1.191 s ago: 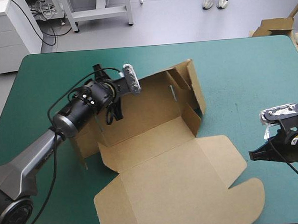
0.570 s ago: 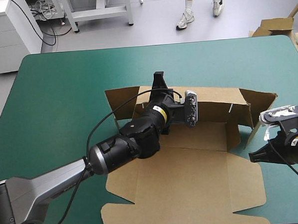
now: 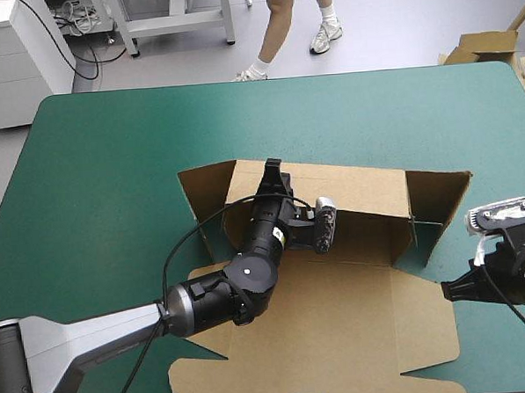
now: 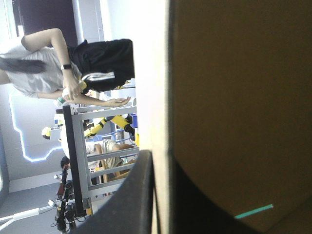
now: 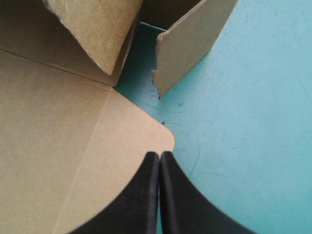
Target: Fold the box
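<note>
Box (image 3: 340,324) wall clamped in left jaws; wrist view shows right jaws closed.

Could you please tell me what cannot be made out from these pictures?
High view: the left gripper and its arm cover part of the box floor.
High view: the bottom edge cuts off the lid's near edge.
Left wrist view: the box wall blocks nearly all of the table.
Right wrist view: whether the shut right gripper touches the lid cannot be told.
</note>
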